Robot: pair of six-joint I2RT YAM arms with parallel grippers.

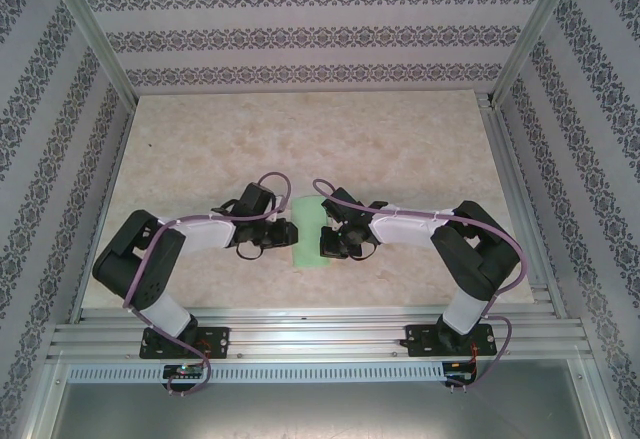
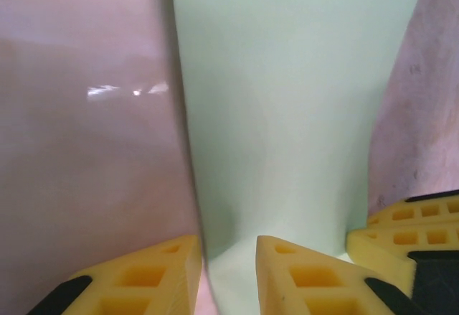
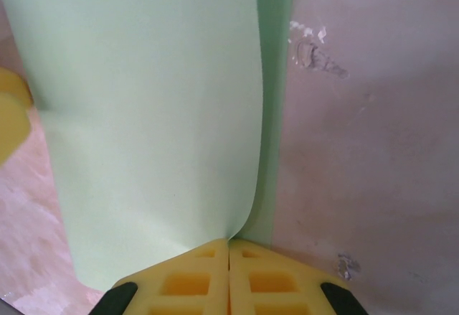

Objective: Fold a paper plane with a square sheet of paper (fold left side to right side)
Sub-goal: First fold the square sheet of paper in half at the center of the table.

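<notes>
Top external view showed the paper [image 1: 306, 231] lying mid-tabletop [image 1: 300, 139] between both hands. The left hand [image 2: 229, 250] had its fingers apart, astride the paper's left edge. The right hand [image 3: 229, 245] was clamped together on a raised paper edge.

Paper [image 2: 287, 114] beyond frame (both wrist views)
</notes>
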